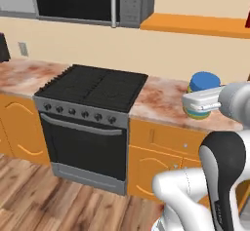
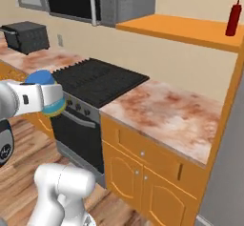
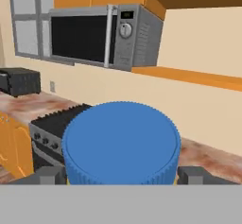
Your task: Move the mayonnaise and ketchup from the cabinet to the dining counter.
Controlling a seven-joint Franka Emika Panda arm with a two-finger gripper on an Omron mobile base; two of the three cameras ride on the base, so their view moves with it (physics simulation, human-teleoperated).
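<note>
The mayonnaise (image 3: 121, 142) sits pinched between the jaws of the gripper (image 3: 122, 175), its ridged blue lid facing the hand camera and a dark fingertip (image 3: 51, 175) pressed at each side of the jar. In the left base view the jar (image 1: 203, 94) shows its blue lid and pale yellow bands just behind the white hand (image 1: 204, 100), held in the air in front of the marbled worktop (image 1: 163, 102) to the right of the black cooktop (image 1: 95, 85). In the right base view the same jar (image 2: 46, 92) hangs at the left, in front of the oven (image 2: 76, 134), gripped by the white hand. The ketchup (image 2: 232, 18) stands upright near the right end of the cabinet (image 2: 183, 29), the bright-orange shelf board on the wall, well apart from the jar. A grey microwave (image 3: 101, 36) hangs to the left of that shelf above the cooktop, and a dark toaster (image 2: 28, 35) rests on the worktop further left. Orange panelled doors (image 2: 143, 184) run below the worktop, above a wooden floor (image 1: 44, 196).
</note>
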